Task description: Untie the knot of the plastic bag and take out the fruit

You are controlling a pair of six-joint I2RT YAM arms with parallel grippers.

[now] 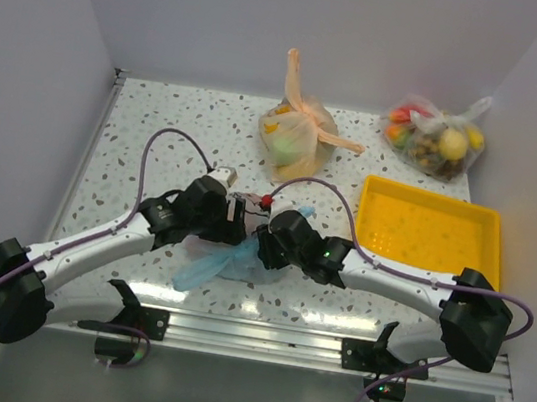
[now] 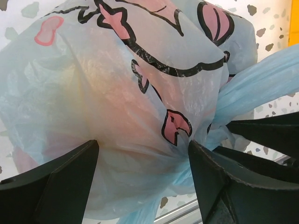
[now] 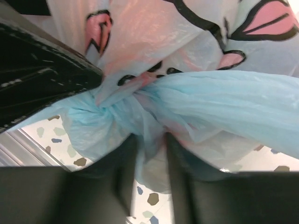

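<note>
Your right gripper (image 3: 149, 140) has its fingers (image 3: 117, 179) drawn close together, with only a narrow strip of light blue plastic between them, so it is pinching the knot (image 3: 119, 112) from its underside. Just above those fingertips the knot sits as a tight twisted lump. One blue handle ear (image 3: 233, 107) fans out from it to the gripper's right. Past the knot, the printed body of the plastic bag (image 3: 154, 28) fills the rest of the right wrist view, with pink shapes and dark outlines. Your left gripper (image 2: 143, 144) stands spread wide with the bag's rounded body between the fingers (image 2: 51, 186). The film meets both inner faces, but you cannot tell from the left wrist view whether it is being squeezed. Faint warm tints show through the plastic there, too blurred to name as separate pieces. From above, the two grippers face each other across the bag, which lies low on the speckled table (image 1: 160, 114), close in front of the arm bases. A small red piece of the right gripper's wrist hardware shows right between them, on the far side of the bag. Off to the right gripper's outer side lies a yellow tray (image 1: 431, 230), near that arm. Farther out beyond both grippers sits an orange bag (image 1: 299, 135) with its tied handles up. Farthest, past the tray, a clear bag (image 1: 435, 135) of mixed coloured pieces rests by the back wall.
</note>
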